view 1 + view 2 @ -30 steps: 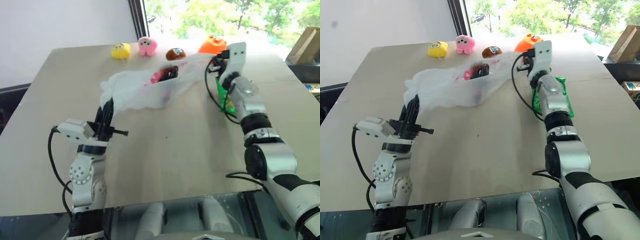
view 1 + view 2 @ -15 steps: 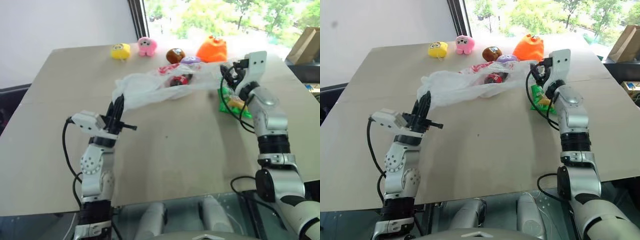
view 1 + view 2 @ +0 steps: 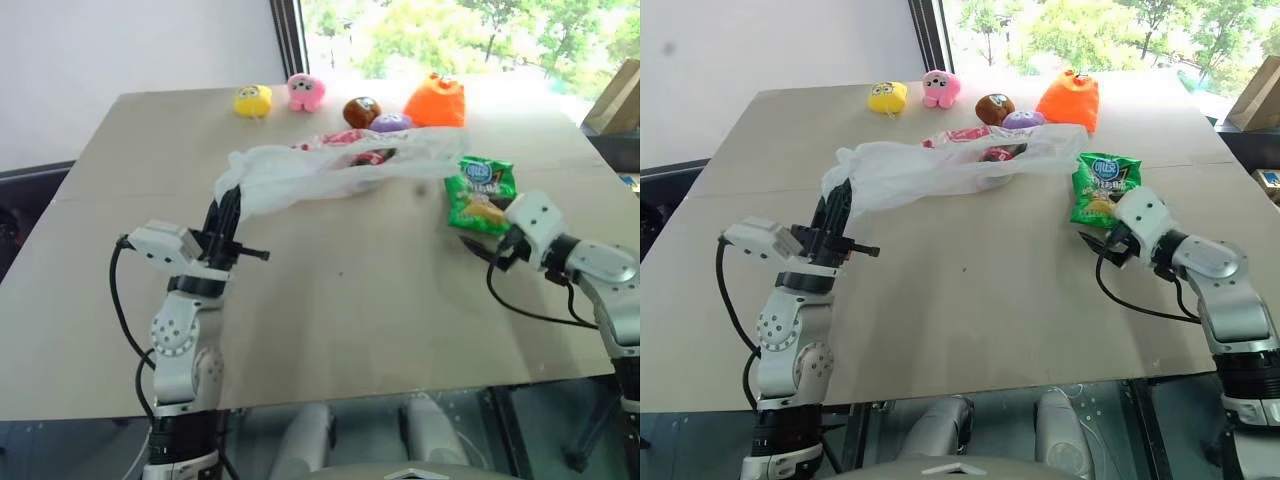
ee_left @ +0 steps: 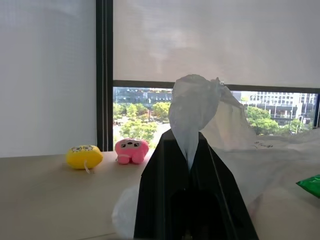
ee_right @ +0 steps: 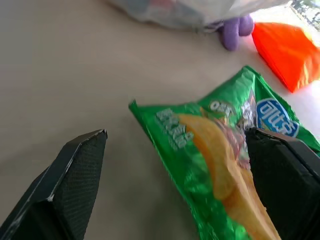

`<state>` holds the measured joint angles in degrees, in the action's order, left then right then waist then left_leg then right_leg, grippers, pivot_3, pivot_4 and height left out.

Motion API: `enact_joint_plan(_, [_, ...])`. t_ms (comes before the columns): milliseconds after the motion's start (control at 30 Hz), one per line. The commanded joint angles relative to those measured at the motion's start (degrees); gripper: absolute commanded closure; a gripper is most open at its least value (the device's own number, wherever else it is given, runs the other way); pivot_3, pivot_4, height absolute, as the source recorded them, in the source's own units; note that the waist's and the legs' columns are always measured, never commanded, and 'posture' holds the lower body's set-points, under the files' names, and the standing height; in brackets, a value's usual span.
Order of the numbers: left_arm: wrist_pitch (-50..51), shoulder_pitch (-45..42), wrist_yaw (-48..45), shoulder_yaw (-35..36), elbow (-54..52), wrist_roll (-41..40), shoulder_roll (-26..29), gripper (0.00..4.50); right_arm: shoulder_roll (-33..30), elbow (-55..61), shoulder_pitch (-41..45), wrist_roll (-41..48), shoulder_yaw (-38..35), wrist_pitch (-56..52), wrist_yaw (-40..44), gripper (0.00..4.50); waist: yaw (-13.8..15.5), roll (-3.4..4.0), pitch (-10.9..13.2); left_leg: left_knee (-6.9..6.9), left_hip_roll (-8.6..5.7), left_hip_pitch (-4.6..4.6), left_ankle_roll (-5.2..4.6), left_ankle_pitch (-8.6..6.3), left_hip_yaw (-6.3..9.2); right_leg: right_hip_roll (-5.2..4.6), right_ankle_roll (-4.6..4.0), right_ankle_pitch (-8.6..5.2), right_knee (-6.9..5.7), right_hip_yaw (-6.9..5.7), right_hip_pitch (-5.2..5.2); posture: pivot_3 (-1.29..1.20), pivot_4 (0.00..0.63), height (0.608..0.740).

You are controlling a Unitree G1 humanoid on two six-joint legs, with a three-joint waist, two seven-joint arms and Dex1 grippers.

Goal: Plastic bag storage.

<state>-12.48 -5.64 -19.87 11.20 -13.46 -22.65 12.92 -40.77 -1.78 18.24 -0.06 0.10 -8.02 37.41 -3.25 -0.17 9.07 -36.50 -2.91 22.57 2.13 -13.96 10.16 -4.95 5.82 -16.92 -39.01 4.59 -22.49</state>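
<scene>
Plastic bag (image 3: 330, 168) lies stretched across the surface (image 3: 350, 300), one bunched end pinched in the left gripper (image 4: 191, 150). Right gripper (image 5: 175, 170) stands wide apart just beside the green chips packet (image 3: 480, 194), which lies beside the bag's other end.

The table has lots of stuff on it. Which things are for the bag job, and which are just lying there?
For the job: plastic bag, pinched by the left pincer; green chips packet.

Lying about: yellow plush, pink plush, brown plush, purple plush, orange plush.

plastic bag (image 3: 330, 168) mid-table (image 3: 350, 320) | toys (image 3: 305, 92) behind it | chips packet (image 3: 480, 193) right of bag
</scene>
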Motion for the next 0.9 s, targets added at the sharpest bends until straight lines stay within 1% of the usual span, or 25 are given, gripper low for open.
enact_joint_plan(33, [0.3,-0.4,1.0,0.3,-3.1,0.4,0.0,4.50,0.3,-7.1,3.7,-7.3,2.2,6.3,-6.1,0.03,0.1,-0.03,0.0,0.00,0.00,0.01,0.00,0.00,-0.01,0.00,0.00,0.00,0.02,0.00,0.00,0.00,0.150,0.740])
enact_joint_plan(133, [0.3,-0.5,0.7,0.1,-3.1,0.8,0.1,4.50,1.3,-17.2,8.8,-13.8,6.6,10.7,-10.6,0.03,-0.2,-0.05,0.0,0.00,0.00,0.00,0.23,0.14,-0.07,0.00,0.00,0.01,0.06,0.04,0.00,0.00,0.150,0.740])
enact_joint_plan(200, [0.3,-0.7,0.7,0.1,-3.0,1.0,0.2,4.50,2.5,-22.8,11.8,-16.1,7.6,13.0,-14.4,0.03,-0.2,-0.13,0.0,0.00,0.01,0.00,0.24,0.14,-0.06,0.01,0.00,0.01,0.07,0.03,0.01,0.00,0.150,0.740])
enact_joint_plan(267, [0.2,-1.0,0.7,-0.1,-2.8,1.2,0.0,4.50,3.9,-30.3,16.2,-18.9,8.6,15.7,-19.9,0.03,0.0,-0.16,0.0,0.01,0.01,0.01,0.24,0.14,-0.05,0.00,-0.01,0.01,0.09,0.03,0.02,0.00,0.150,0.740])
enact_joint_plan(333, [0.1,-1.1,0.5,-0.4,-2.8,1.4,0.0,4.50,4.7,-35.9,18.9,-20.4,9.5,18.4,-22.5,0.03,0.0,-0.17,0.0,0.00,0.01,0.01,0.25,0.14,-0.06,0.00,-0.01,0.01,0.12,0.03,0.04,0.00,0.150,0.740])
enact_joint_plan(433, [0.1,-1.0,0.3,-0.6,-2.9,1.6,0.0,4.50,4.8,-39.7,20.0,-20.5,9.9,22.3,-23.2,0.85,0.4,-0.19,0.0,0.01,0.00,0.02,0.25,0.14,-0.05,-0.01,-0.01,0.01,0.14,0.02,0.05,0.00,0.150,0.740])
enact_joint_plan(467, [0.0,-1.0,0.3,-0.6,-2.9,1.6,-0.1,4.50,4.7,-40.4,20.0,-20.2,9.8,23.5,-23.0,1.27,0.6,-0.18,0.0,0.02,0.00,0.02,0.25,0.14,-0.04,-0.01,-0.02,0.01,0.14,0.02,0.05,0.00,0.150,0.740])
enact_joint_plan(533, [-0.1,-0.9,0.2,-0.6,-2.7,1.7,-0.2,4.50,4.2,-40.7,19.6,-19.4,9.1,25.2,-22.9,2.25,0.8,-0.19,0.0,0.04,0.00,0.03,0.25,0.14,-0.05,-0.01,-0.02,0.01,0.16,0.02,0.05,0.00,0.150,0.740])
enact_joint_plan(567, [-0.2,-0.8,0.3,-0.5,-2.8,1.8,-0.2,4.50,3.8,-40.6,19.2,-19.0,8.6,25.8,-23.0,2.87,0.8,-0.19,0.0,0.05,0.00,0.05,0.25,0.14,-0.05,-0.01,-0.02,0.01,0.17,0.02,0.04,0.00,0.150,0.740])
enact_joint_plan(633, [-0.3,-0.7,0.3,-0.5,-2.7,1.9,-0.3,4.50,3.3,-40.0,18.6,-17.6,7.4,27.2,-22.7,3.55,0.8,-0.19,0.0,0.04,-0.01,0.06,0.25,0.14,-0.05,-0.01,-0.02,0.01,0.18,0.02,0.04,0.00,0.150,0.740])
enact_joint_plan(667, [-0.3,-0.7,0.4,-0.5,-2.7,1.9,-0.4,4.50,3.4,-39.1,18.1,-15.8,5.9,27.2,-22.6,4.19,0.8,-0.19,0.0,0.05,-0.01,0.07,0.25,0.14,-0.05,-0.01,-0.01,0.01,0.19,0.02,0.04,0.00,0.150,0.740])
enact_joint_plan(700, [-0.3,-0.7,0.4,-0.5,-2.6,2.0,-0.5,4.50,3.5,-38.4,18.0,-13.4,3.6,26.9,-23.3,4.44,0.9,-0.19,0.0,0.05,-0.01,0.07,0.25,0.14,-0.05,-0.01,-0.02,0.01,0.19,0.02,0.04,0.00,0.150,0.740])
enact_joint_plan(767, [-0.3,-0.8,0.3,-0.4,-2.5,2.1,-0.5,4.50,3.9,-36.9,18.4,-8.8,-1.4,25.9,-24.8,4.44,0.8,-0.19,0.1,0.05,-0.01,0.08,0.24,0.14,-0.05,-0.01,-0.02,0.01,0.19,0.02,0.04,0.00,0.150,0.740])
enact_joint_plan(833, [-0.1,-0.9,0.1,-0.2,-2.4,2.0,-0.4,4.50,5.2,-33.9,20.3,-1.1,-8.0,24.1,-25.1,4.44,0.8,-0.18,0.1,0.05,-0.01,0.09,0.24,0.14,-0.08,-0.01,-0.01,0.01,0.17,0.03,0.03,0.00,0.150,0.740])
enact_joint_plan(867, [0.0,-0.9,-0.2,-0.2,-2.3,1.9,-0.2,4.50,5.7,-31.6,21.4,3.5,-11.0,22.9,-23.6,4.44,0.7,-0.18,0.1,0.05,-0.01,0.09,0.24,0.14,-0.09,-0.01,-0.02,0.01,0.17,0.03,0.03,0.00,0.150,0.740])
enact_joint_plan(900, [0.1,-0.9,-0.4,-0.2,-2.2,1.9,-0.1,4.50,6.1,-28.6,22.3,8.4,-12.9,21.9,-20.0,4.44,0.6,-0.17,0.1,0.05,-0.01,0.08,0.24,0.14,-0.10,0.00,-0.02,0.01,0.16,0.03,0.02,0.00,0.150,0.740])
